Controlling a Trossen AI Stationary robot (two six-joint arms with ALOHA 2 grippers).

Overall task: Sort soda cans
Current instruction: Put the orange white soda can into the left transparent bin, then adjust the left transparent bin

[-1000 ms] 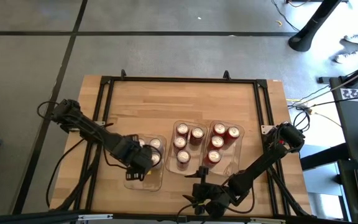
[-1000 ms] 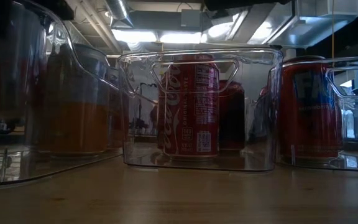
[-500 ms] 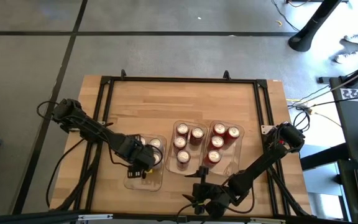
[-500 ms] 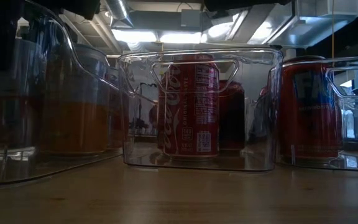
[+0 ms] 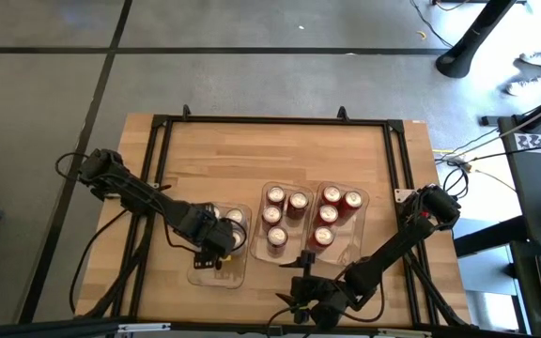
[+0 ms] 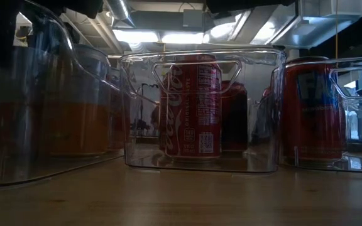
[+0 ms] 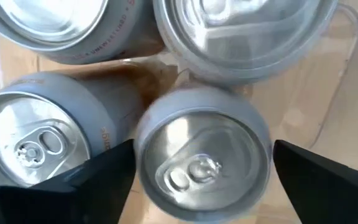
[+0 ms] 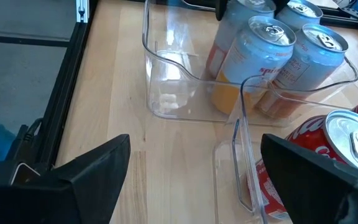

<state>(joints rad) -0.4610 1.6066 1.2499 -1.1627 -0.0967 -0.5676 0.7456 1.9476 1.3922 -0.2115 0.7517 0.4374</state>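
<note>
Three clear trays stand side by side near the table's front. The left tray (image 5: pixel 219 268) holds several silver-and-orange soda cans (image 8: pixel 272 56). The middle tray (image 6: pixel 259 113) and the right tray (image 5: pixel 363 202) hold red cans (image 5: pixel 275 216), (image 5: pixel 332 214). My left gripper (image 5: pixel 216 244) points down into the left tray, open. Its fingers (image 7: pixel 98 180) stand on either side of one upright silver can (image 7: pixel 201 155), which rests on the tray floor beside the other cans. My right gripper (image 5: pixel 303 280) waits open near the front edge, before the middle tray.
A black metal frame (image 5: pixel 270 120) runs around the wooden tabletop. Bare wood (image 5: pixel 270 155) lies behind the trays. The near half of the left tray (image 8: pixel 173 81) holds no cans. Cables and the arm bases sit at the table's sides.
My left gripper has come down into the left tray with the silver can, which now stands on the tray floor among the other cans. My right gripper has kept still.
</note>
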